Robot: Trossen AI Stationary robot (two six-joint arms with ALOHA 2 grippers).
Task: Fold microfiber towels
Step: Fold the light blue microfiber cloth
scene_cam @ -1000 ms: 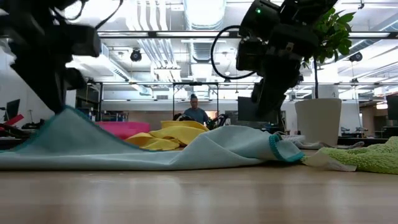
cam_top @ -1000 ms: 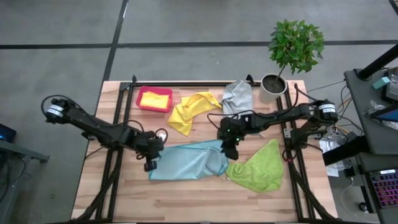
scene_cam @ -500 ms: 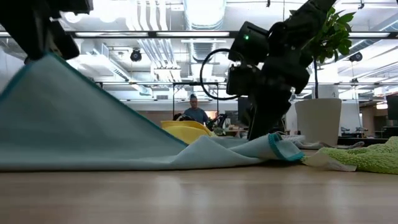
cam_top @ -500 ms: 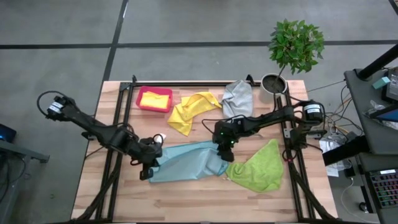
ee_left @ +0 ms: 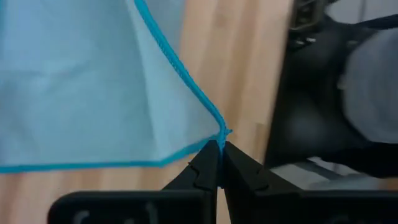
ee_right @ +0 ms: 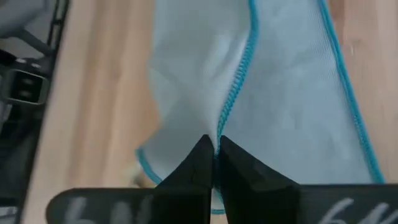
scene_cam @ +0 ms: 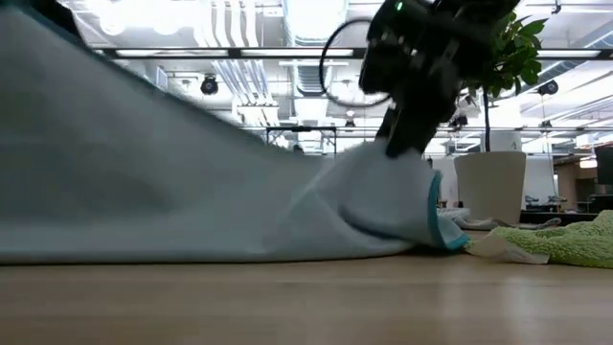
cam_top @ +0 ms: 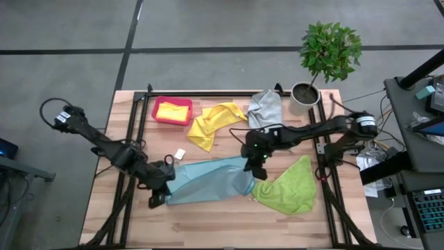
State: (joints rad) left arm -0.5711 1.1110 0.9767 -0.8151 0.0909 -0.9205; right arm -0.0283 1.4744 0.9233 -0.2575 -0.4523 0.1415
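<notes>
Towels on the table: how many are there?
5: a yellow one in the red bin, another yellow beside it, grey by the plant pot, blue mid-table, green at right. More may be hidden.

A light blue towel (cam_top: 208, 180) with a darker turquoise stitched edge is seen in the middle of the pale wooden table (cam_top: 208, 222). A lime green towel (cam_top: 288, 186) is seen beside it. A yellow towel (cam_top: 215, 123) and a grey towel (cam_top: 266, 107) are seen further back. Another yellow towel (cam_top: 171, 111) is seen inside a pink-red bin (cam_top: 156, 104). Green leaves are carried by the plant (cam_top: 330, 48) in a whitish pot (cam_top: 305, 97). Both arms and the frame are black.
</notes>
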